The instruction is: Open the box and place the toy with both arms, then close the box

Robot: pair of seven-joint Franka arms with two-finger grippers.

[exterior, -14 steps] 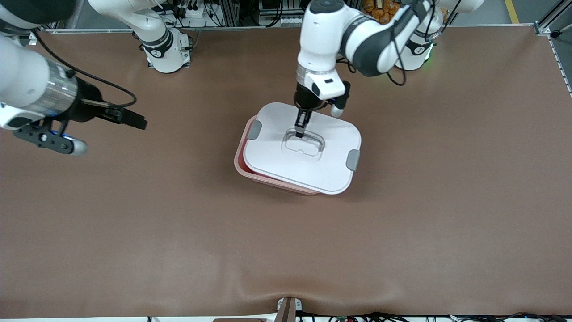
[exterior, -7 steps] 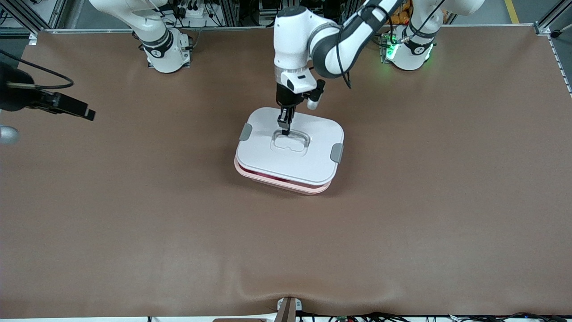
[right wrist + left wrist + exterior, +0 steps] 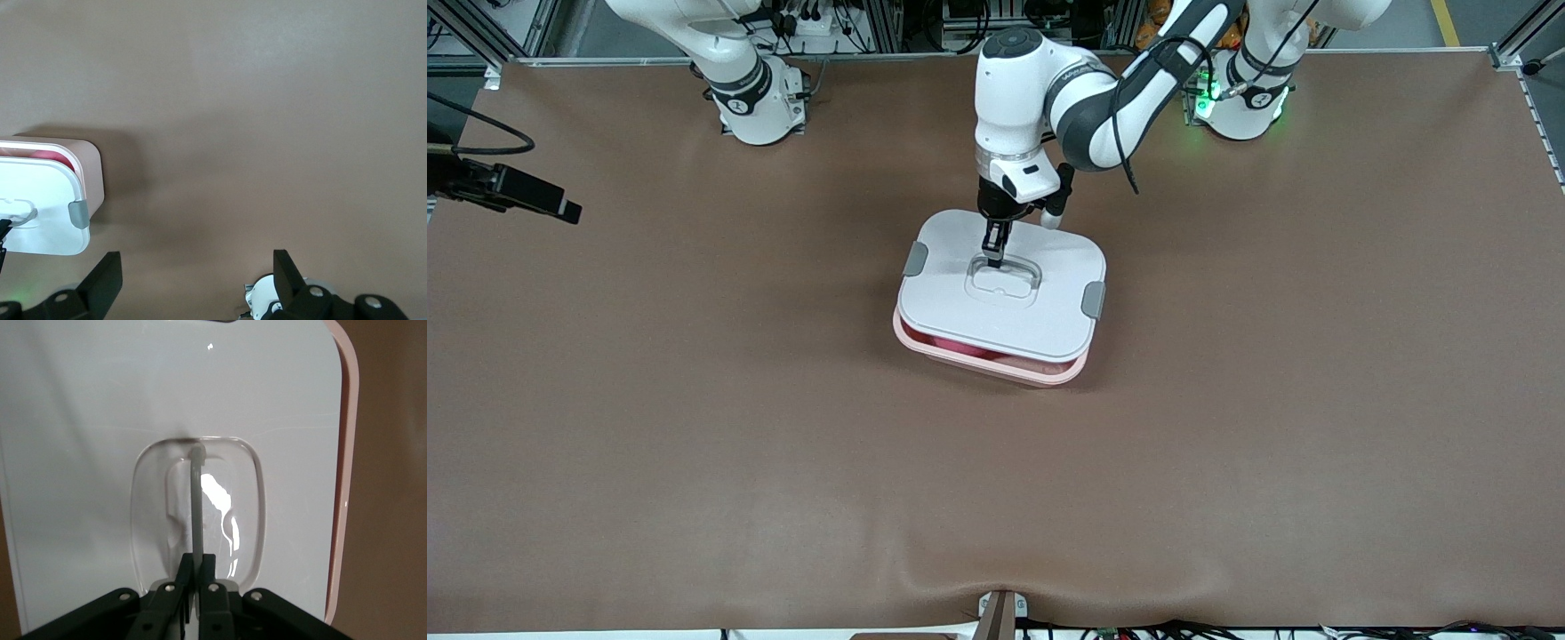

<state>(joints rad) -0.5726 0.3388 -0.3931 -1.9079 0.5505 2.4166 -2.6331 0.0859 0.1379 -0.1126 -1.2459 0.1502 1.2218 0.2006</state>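
The pale-pink box [image 3: 996,364] stands mid-table with its white lid [image 3: 1005,302] lying on top, a little askew. My left gripper [image 3: 993,258] comes down from above and is shut on the lid's thin raised handle [image 3: 195,500], gripped between the fingers [image 3: 197,563]. The toy is almost wholly hidden; only a hot-pink strip [image 3: 956,342] shows under the lid's edge, and again in the right wrist view [image 3: 40,155]. My right gripper [image 3: 193,280] hangs open and empty over bare table toward the right arm's end. Just one black finger [image 3: 543,200] of it shows in the front view.
Grey clips [image 3: 915,259] [image 3: 1094,300] sit on the lid's two short ends. The arm bases [image 3: 756,98] [image 3: 1245,98] stand along the table's back edge. The brown mat has a wrinkle [image 3: 960,569] near the front edge.
The left gripper brought the lid down and toward the right arm's end, settling it over the tub. The right arm pulled back toward its end of the table, mostly out of the front view.
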